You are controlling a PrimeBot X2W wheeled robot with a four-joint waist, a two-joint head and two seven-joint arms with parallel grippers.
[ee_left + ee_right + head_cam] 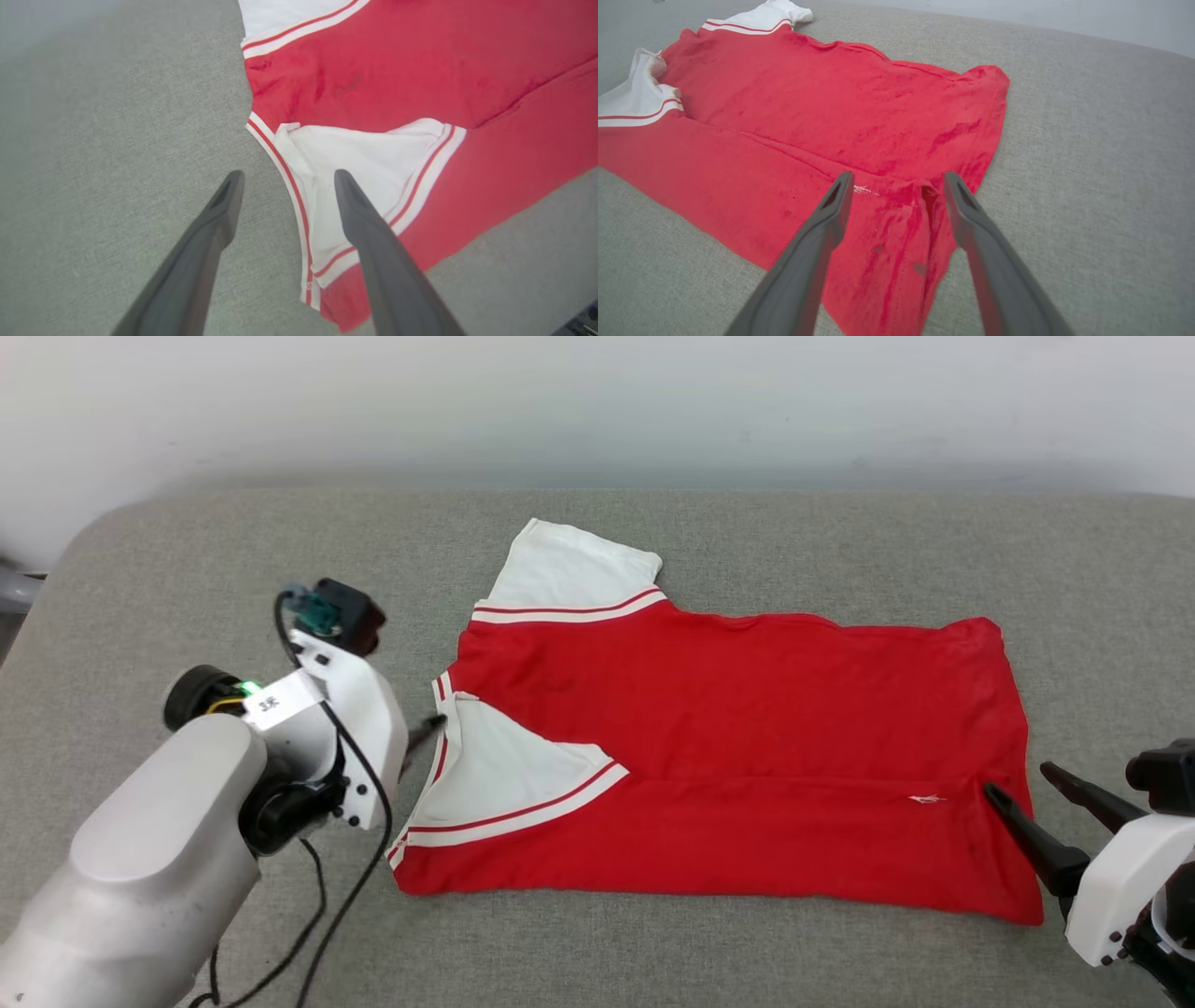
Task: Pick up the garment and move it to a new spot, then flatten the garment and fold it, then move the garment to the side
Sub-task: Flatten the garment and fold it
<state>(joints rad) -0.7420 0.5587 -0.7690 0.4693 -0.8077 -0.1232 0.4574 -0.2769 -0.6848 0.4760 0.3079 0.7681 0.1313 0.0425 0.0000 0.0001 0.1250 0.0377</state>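
- shirt [747, 709] is red with white short sleeves and red-and-white stripe trim where they join the body
- lying pretty flat on the grey cushion [653, 943], collar end to the left, hem to the right
- near long side is folded up over the middle, so the near sleeve [504, 765] sits on top of the red
- far sleeve [569, 569] sticks out flat past the top edge

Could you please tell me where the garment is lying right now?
In the head view the garment lies spread across the middle of the grey cushion, its sleeve end beside the left gripper and its hem end beside the right gripper.
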